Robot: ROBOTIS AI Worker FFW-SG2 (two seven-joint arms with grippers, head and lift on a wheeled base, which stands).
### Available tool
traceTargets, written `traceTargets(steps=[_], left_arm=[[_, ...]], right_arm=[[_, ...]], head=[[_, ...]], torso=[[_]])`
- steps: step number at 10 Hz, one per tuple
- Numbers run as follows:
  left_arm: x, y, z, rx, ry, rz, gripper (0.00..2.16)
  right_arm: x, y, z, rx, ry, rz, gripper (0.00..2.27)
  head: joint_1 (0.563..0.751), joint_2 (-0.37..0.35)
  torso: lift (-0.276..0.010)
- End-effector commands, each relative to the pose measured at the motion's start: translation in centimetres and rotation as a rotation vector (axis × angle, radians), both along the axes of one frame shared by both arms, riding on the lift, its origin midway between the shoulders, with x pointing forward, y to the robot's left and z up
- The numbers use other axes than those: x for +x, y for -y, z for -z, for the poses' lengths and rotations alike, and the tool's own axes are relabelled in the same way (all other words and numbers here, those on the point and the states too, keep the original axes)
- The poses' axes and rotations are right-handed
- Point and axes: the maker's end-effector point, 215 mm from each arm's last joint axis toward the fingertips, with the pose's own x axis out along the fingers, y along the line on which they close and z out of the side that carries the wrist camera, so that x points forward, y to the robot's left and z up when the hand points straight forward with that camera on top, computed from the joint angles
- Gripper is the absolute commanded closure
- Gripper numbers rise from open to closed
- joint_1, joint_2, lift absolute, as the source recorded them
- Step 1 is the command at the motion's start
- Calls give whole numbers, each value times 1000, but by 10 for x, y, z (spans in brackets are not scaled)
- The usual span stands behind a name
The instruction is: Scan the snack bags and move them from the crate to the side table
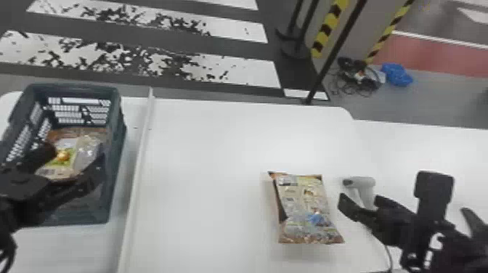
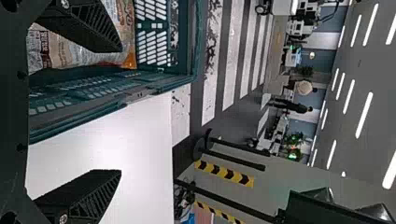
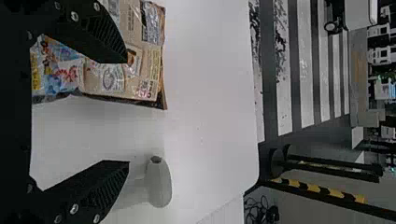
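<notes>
My left gripper [image 1: 74,163] is over the crate [image 1: 118,145] at the left, its fingers apart above a snack bag [image 1: 65,158] inside. In the left wrist view that gripper [image 2: 119,109] stands open, one finger in front of the bag [image 2: 70,51] and the other over white table. Another snack bag [image 1: 305,210] lies flat on the table. Right of it is my right gripper [image 1: 403,205], near the white scanner [image 1: 363,185]. The right wrist view has the gripper [image 3: 127,112] open, with the bag [image 3: 144,70] behind one finger and the scanner [image 3: 159,182] past the other.
A raised white edge [image 1: 139,163] runs along the table between crate and bag. Another white table surface [image 1: 435,145] adjoins at the right. Beyond the tables stand black posts and yellow-black striped barriers [image 1: 326,31], with cables [image 1: 357,76] on the floor.
</notes>
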Motion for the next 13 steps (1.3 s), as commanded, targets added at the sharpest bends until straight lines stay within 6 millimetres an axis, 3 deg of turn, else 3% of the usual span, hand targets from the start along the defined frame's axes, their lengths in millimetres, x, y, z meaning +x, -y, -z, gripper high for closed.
traceTargets(steps=[1, 3, 5, 8, 9, 11, 13], left_arm=[[3, -3, 3, 3, -1, -3, 70], [3, -7, 7, 5, -6, -9, 70], [3, -10, 9, 8, -12, -16, 70], [3, -7, 9, 10, -10, -10, 70], [3, -6, 9, 10, -10, -8, 70], [3, -5, 6, 9, -6, -5, 70], [3, -1, 8, 4, -9, -3, 70]], right_arm=[[6, 39, 6, -1, 9, 43, 73], [25, 75, 32, 35, 22, 51, 76], [44, 96, 60, 57, 14, 35, 80], [36, 99, 94, 81, -54, 26, 87], [29, 97, 104, 96, -74, 16, 323], [22, 96, 112, 116, -101, 24, 2253], [21, 89, 107, 119, -89, 24, 2250]], head=[[695, -283], [695, -335], [695, -350], [695, -350], [695, -350], [695, -350], [695, -350]], torso=[[-87], [-87], [-87], [-87], [-87], [-87], [-87]])
